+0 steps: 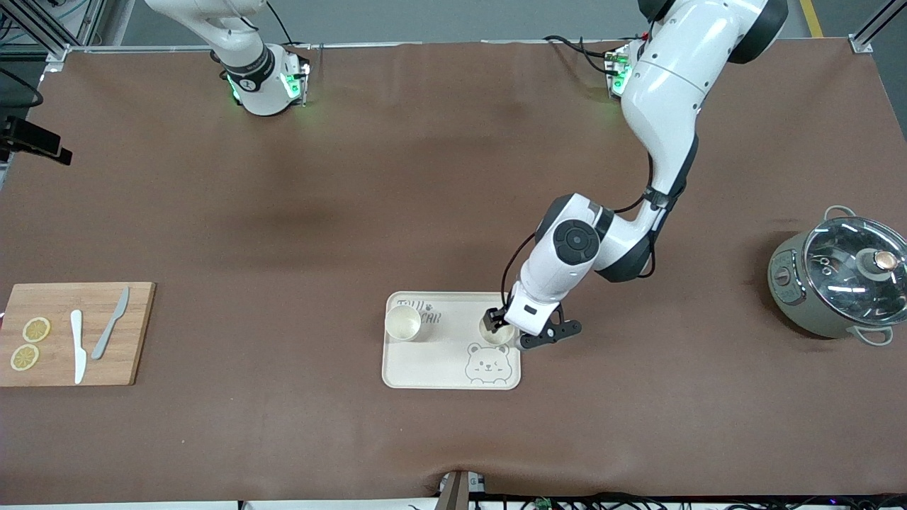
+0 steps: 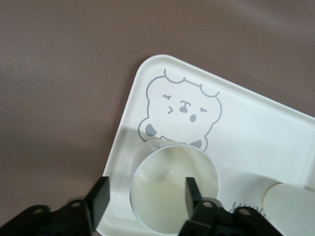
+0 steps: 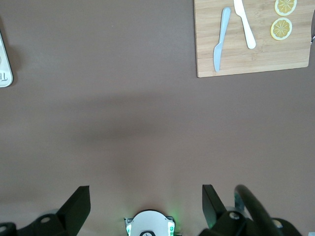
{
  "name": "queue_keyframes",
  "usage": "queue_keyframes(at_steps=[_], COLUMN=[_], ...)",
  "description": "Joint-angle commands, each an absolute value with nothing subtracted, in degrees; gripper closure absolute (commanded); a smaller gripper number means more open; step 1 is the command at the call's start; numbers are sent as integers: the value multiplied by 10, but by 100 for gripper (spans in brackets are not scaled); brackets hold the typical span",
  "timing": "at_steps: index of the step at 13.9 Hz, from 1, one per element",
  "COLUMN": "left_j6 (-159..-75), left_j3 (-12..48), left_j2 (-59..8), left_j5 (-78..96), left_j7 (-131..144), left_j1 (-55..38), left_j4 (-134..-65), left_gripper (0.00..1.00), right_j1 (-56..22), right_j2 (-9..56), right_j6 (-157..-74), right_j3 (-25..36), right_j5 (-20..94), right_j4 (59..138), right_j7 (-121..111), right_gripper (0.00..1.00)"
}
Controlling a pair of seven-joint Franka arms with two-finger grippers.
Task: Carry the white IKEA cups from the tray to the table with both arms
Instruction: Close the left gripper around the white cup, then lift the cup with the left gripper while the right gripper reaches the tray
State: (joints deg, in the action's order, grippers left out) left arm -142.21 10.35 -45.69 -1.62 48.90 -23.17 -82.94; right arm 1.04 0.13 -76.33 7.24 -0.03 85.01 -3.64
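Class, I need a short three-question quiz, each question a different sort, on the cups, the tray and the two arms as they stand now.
1. True or false: both white cups stand on the bear-printed tray.
2. Multiple choice: the left end effector has one finger
A. inside the rim of a cup, the other outside it
B. under the tray
C. on the pot lid
3. Short answer: what lies on the wooden board besides the two knives?

Key
1. True: one cup stands toward the right arm's end of the tray, the other cup is at the left end effector.
2. A
3. Two lemon slices.
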Motion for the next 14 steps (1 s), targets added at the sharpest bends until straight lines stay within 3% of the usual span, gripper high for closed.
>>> queue_keyframes(at_steps=[1,3,5,8,14], left_j6=[-1426,-1426,-1423,-1417,-1307], left_j3=[98,98,98,98,95], left_j2=[-468,-471,-469,-462,-378], left_j5=[-29,-30,-30,-30,-31], left_j7=[501,500,497,498,490], left_j1=[-237,-243,-244,-247,-232], left_j4=[-821,-824,-826,-830,-824], left_gripper=[56,74,100,100,100], right_j1=[25,25,29,36,7], right_j2=[-9,-5,1,31,95], right_j6=[-759,-759,-761,-767,-779], right_j3=[64,64,65,65,61], right_j5=[4,10,24,26,21], right_j4=[858,853,842,829,831], right_j7=[-38,-38,-40,-40,-40], right_gripper=[0,0,0,0,0])
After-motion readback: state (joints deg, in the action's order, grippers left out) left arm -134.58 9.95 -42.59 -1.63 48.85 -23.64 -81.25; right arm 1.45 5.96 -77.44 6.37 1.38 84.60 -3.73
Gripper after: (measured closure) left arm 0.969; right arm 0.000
